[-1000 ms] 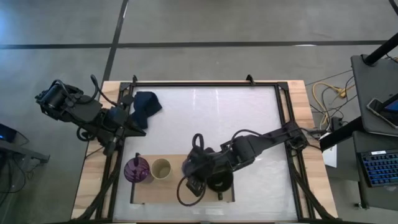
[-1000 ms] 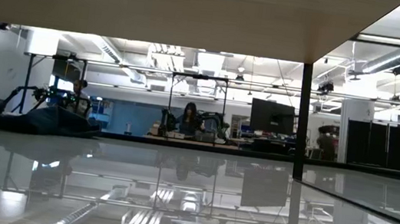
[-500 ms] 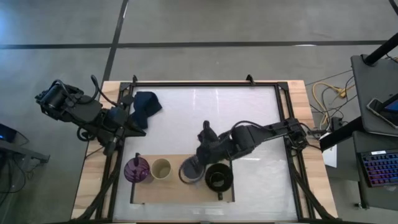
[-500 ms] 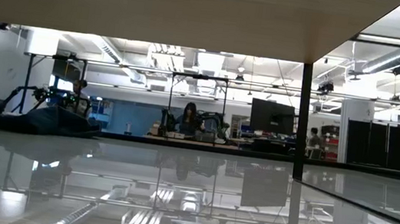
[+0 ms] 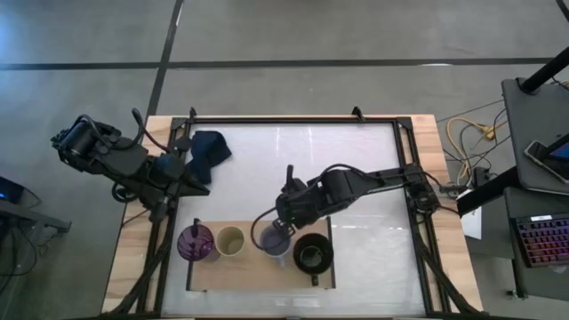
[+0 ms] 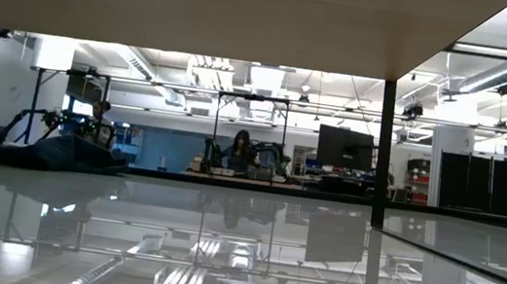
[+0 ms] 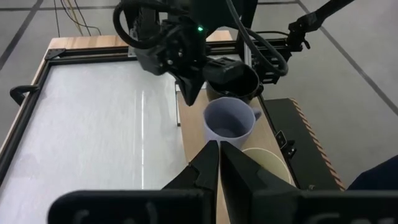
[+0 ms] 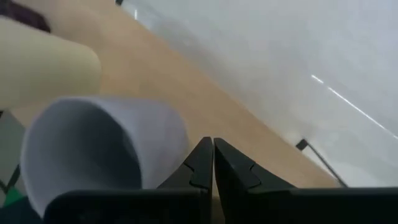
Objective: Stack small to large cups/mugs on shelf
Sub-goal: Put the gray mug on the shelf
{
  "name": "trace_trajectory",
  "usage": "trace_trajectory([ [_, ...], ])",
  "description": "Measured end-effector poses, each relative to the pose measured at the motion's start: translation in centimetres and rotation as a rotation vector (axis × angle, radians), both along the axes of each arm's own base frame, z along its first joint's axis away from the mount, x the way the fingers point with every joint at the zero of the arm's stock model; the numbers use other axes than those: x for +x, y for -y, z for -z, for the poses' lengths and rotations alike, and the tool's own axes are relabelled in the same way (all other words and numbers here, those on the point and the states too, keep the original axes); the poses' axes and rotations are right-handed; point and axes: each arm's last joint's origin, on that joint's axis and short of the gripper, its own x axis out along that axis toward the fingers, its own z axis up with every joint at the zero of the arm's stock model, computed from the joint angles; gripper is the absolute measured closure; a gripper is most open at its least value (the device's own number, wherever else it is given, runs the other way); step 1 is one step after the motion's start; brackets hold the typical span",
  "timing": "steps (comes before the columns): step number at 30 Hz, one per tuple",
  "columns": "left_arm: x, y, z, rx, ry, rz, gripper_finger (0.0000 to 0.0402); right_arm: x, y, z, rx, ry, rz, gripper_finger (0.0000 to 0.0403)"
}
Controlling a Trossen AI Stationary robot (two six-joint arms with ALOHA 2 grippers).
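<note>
Lavender-grey mug stands on the shelf, between the beige cup and the black mug. Beyond the beige cup stands the purple tumbler. Right gripper, fingers together and empty, hovers just beside the lavender-grey mug. Left gripper is closed, empty, well apart.

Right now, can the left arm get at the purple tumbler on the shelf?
Probably yes. The left gripper waits at the table's left edge, and the purple tumbler stands at the shelf's left end, with nothing between. The right gripper is over by the lavender mug.
</note>
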Motion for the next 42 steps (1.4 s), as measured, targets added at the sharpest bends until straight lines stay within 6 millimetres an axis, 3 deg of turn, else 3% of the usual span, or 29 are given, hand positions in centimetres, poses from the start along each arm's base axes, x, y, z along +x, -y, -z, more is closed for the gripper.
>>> trace_trajectory([
  [42, 0.0, 0.0, 0.0, -0.001, 0.001, -0.001, 0.0402, 0.5, -2.5, -0.3, 0.163, 0.080, -0.145, 0.0394],
])
